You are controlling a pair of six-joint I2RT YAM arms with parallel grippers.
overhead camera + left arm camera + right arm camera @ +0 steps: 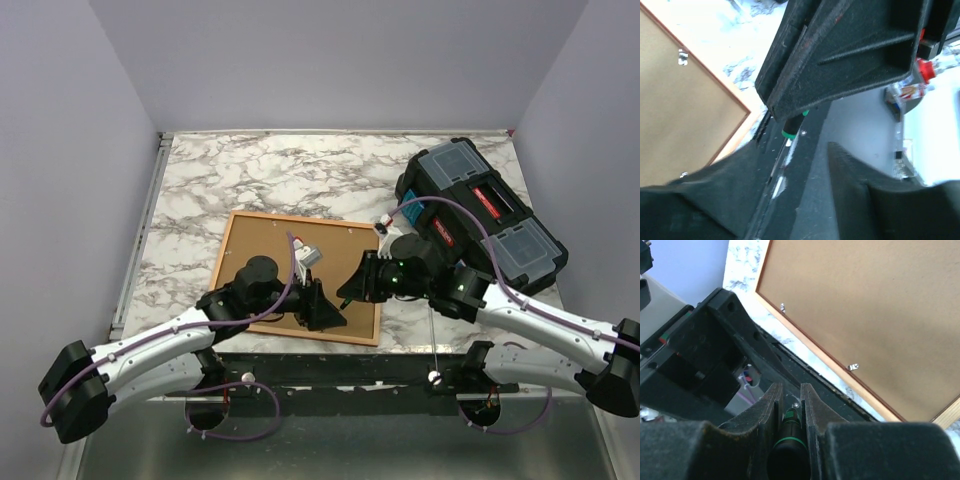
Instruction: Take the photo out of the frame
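Clamped a tool (788, 432) in the right gripper (790, 390) beside the frame (265, 245), left gripper (795, 200) spread apart; seemingly at unclipping the back, needing the tool passed to the left gripper next

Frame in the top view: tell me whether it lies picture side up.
No, the frame lies face down, with its plain brown back turned up toward the camera.

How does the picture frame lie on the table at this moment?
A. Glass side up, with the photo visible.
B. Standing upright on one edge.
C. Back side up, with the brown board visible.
C: the frame lies flat on the marble table with its brown board upward, and small metal clips show near its edge.
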